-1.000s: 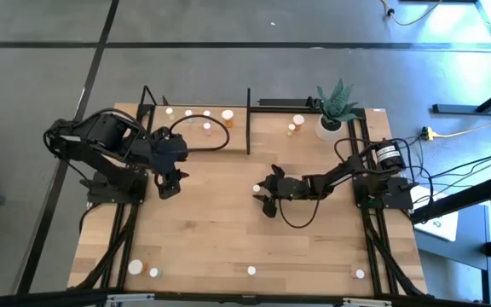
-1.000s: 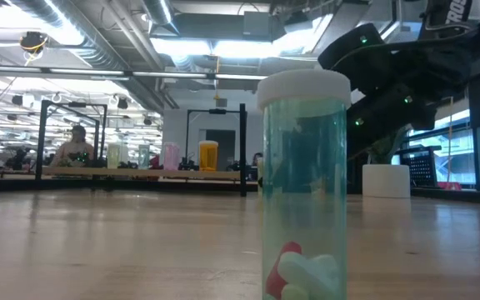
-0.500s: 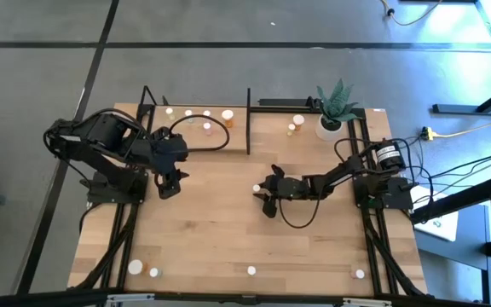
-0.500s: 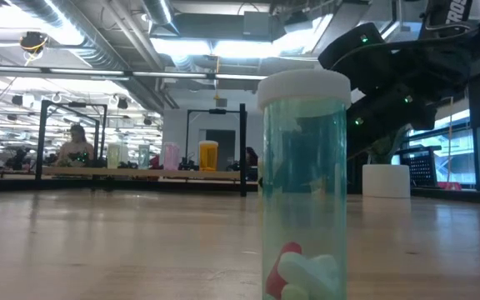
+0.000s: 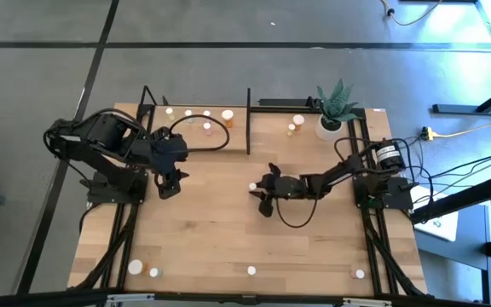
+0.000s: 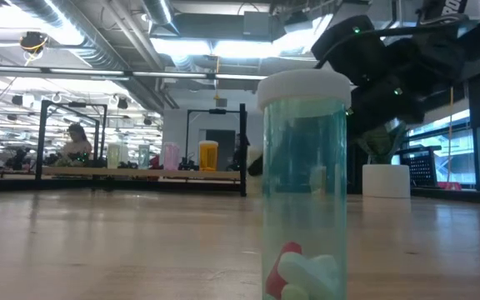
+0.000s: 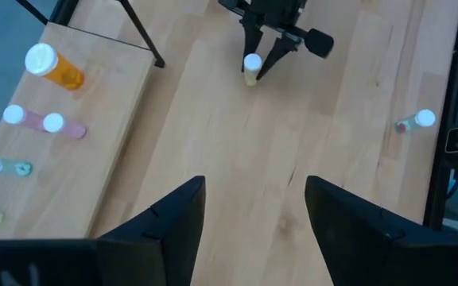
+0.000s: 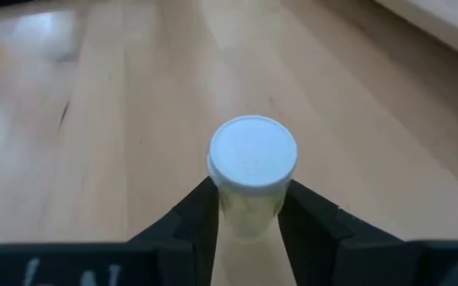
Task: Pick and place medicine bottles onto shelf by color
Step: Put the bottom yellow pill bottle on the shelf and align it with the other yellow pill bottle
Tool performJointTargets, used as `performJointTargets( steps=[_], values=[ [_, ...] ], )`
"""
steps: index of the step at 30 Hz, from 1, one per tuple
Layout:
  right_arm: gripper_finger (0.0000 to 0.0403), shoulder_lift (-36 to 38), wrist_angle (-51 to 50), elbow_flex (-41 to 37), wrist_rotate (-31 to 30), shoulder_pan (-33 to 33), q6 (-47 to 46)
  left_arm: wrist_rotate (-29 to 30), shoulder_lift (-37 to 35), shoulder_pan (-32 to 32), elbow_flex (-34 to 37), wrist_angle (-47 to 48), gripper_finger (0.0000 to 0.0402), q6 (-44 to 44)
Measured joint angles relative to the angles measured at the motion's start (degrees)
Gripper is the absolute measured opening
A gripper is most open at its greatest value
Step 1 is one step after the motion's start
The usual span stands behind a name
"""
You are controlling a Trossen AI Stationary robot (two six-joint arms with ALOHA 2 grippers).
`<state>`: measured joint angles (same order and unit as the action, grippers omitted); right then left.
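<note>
The right gripper clasps an upright, seemingly pale bottle mid-surface, the shelf beyond toward the left arm.

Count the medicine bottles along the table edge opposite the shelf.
4. A left-corner bottle with a neighbouring bottle beside it, a middle bottle, and a right-corner bottle. None seems hidden from above.
</note>
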<state>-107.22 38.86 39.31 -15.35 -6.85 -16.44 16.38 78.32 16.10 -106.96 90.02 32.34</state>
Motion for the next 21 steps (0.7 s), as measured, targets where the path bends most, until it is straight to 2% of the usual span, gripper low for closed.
performJointTargets(
  steps=[3,7,17,21],
  values=[
    [0.0121,0.0,-0.3,1.1,0.2,0.8,0.4,0.1,0.0,0.0,0.0,0.0,0.0209,0.0],
    [0.012,0.0,-3.8,4.6,4.9,2.5,0.3,3.5,0.0,0.0,0.0,0.0,0.0209,-0.1],
    [0.012,0.0,-36.2,23.8,9.7,5.7,11.4,3.8,0.0,0.0,0.0,-0.1,0.0209,-5.8],
    [0.012,0.0,-45.7,31.0,11.1,7.1,15.3,3.7,0.0,0.0,0.0,-0.1,0.0209,-6.0]
  ],
)
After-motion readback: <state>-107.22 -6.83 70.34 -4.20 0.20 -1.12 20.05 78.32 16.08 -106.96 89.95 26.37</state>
